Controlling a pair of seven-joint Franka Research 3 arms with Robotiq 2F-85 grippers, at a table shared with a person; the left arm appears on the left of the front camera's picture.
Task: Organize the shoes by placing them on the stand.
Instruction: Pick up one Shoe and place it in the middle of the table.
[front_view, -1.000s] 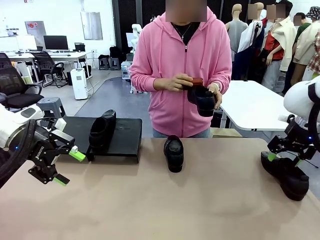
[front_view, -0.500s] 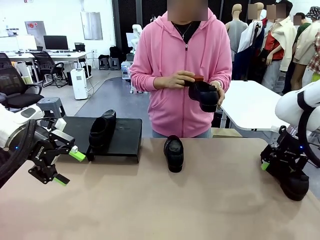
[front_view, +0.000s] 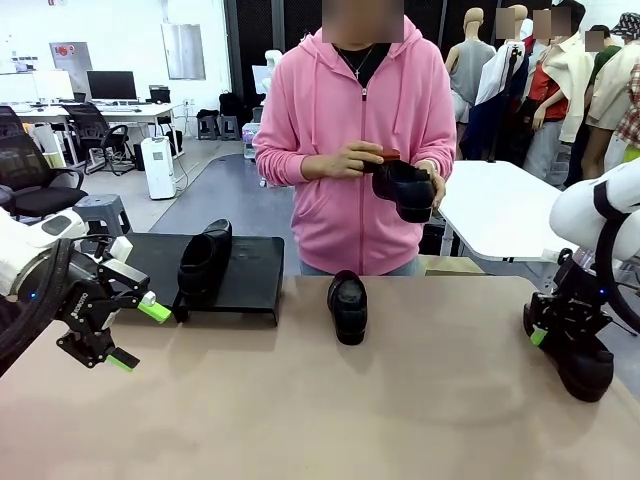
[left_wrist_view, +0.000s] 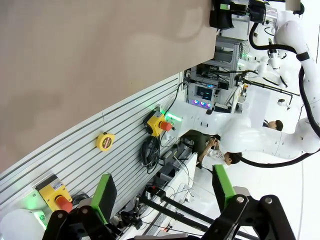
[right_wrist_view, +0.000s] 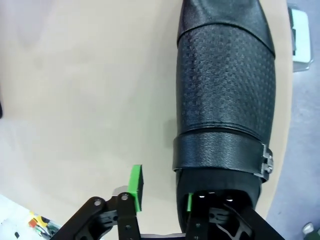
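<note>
Trouble is likeliest at 4 o'clock on the tan bench (front_view: 300, 410), where the right tool (right_wrist_view: 162, 192) stands over the nearest shoe (right_wrist_view: 225, 100), a black glossy leather slip-on loafer with a textured vamp and a buckled strap, lying right at the bench edge. The jaws are partly open astride one side wall of the shoe's mouth. One green pad (right_wrist_view: 135, 182) is outside and, in the right wrist view, apart from the leather; the other is inside the opening, so nothing looks gripped yet. A pinch on that thin wall alone could let the shoe twist or slip out when lifted, and an outward nudge could push it off the edge. At 8 o'clock the left tool (front_view: 140, 337) hovers wide open and empty, just beside the near corner of the low matte-black flat stand (front_view: 255, 280); a careless swing there might strike it. Toward the centre a second loafer (front_view: 347, 305) of the same kind sits on the bench. At 10 o'clock a third loafer (front_view: 205, 260) rests on the stand near its front edge, where crowding could knock it off. At 12 o'clock a person in a pink hoodie (front_view: 355, 120) holds a fourth loafer (front_view: 405, 192) at chest height.
</note>
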